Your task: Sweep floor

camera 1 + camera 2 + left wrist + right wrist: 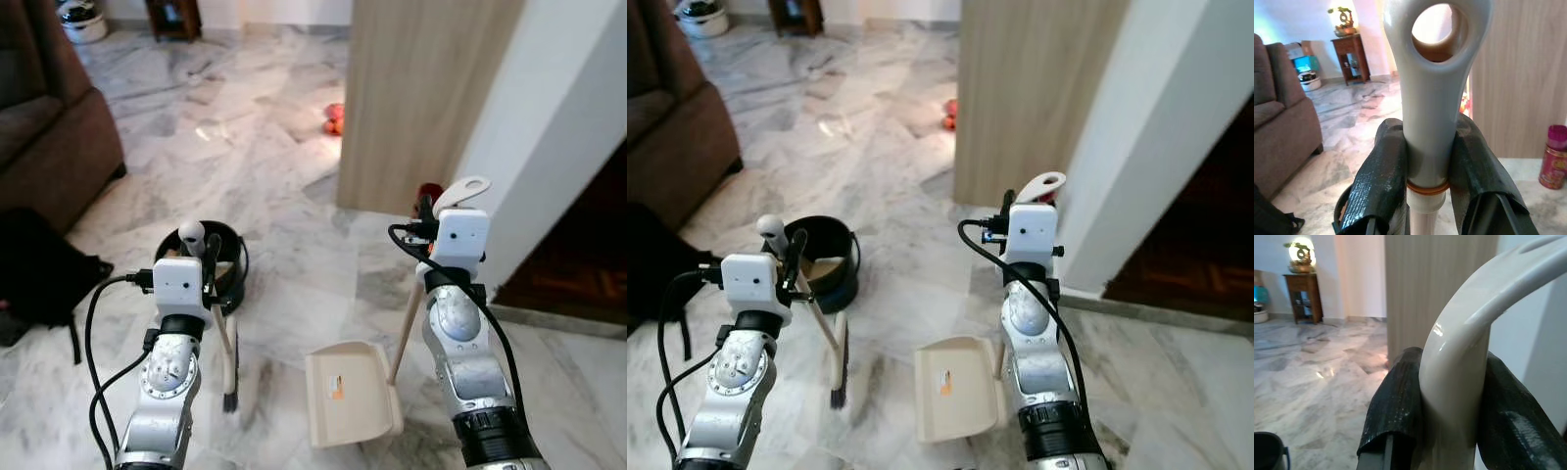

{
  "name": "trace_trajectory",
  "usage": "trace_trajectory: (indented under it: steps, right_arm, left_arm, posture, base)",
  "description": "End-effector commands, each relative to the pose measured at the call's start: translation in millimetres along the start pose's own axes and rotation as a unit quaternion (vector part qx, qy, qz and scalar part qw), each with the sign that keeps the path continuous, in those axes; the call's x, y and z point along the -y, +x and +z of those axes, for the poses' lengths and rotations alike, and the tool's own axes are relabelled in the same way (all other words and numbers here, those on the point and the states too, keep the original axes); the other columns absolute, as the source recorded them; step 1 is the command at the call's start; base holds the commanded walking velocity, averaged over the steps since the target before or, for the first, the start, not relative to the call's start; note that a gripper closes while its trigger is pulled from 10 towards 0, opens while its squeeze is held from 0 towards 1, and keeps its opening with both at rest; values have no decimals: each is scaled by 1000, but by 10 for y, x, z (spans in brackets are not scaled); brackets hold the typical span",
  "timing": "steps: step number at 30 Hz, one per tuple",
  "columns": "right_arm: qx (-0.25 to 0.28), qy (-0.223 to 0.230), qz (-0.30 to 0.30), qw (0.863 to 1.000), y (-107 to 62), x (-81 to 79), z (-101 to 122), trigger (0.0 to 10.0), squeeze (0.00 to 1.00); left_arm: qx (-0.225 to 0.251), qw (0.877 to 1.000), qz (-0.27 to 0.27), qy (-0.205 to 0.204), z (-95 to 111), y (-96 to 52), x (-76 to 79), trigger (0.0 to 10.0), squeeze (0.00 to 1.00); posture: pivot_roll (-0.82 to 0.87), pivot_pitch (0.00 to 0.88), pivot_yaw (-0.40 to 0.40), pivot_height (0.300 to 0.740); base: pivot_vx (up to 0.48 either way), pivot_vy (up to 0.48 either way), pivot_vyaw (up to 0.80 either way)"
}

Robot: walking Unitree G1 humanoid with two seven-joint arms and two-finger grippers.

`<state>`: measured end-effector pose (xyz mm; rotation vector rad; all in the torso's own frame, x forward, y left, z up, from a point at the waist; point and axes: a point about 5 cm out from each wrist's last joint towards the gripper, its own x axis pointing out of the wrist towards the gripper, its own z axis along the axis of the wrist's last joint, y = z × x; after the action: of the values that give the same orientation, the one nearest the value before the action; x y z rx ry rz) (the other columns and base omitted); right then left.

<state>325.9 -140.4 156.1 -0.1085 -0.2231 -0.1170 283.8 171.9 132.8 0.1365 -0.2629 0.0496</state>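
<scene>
Cream plastic marks the dustpan, rested on the marble floor; its handle is clamped by the right gripper. The broom handle is pinched by the left gripper, beside a black bin.

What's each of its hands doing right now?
Left gripper: shut on the broom handle.
Right gripper: shut on the dustpan handle.

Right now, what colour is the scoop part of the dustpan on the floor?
The dustpan is cream, with a small orange sticker on it. The left eye view shows it best.
</scene>
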Motion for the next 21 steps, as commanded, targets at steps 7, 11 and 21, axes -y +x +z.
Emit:
trace_trajectory:
  steps: [7, 11, 21]
  right_arm:
    - [28, 7, 2, 1000, 6, -31, 119, 10000, 0]
    - [29, 7, 2, 1000, -1, -29, 121, 10000, 0]
    - [28, 4, 2, 1000, -4, -10, 119, 10000, 0]
  left_arm:
    - [11, 1000, 6, 16, 40, 0, -74, 10000, 0]
    - [11, 1000, 5, 17, 34, -3, -64, 10000, 0]
    - [11, 1000, -1, 15, 22, -6, -29, 10000, 0]
  posture:
    - [93, 87, 55, 740]
    - [87, 86, 55, 740]
    - [81, 77, 50, 740]
  base:
    - [0, 0, -800]
    - [0, -249, -800]
    - [0, -213, -800]
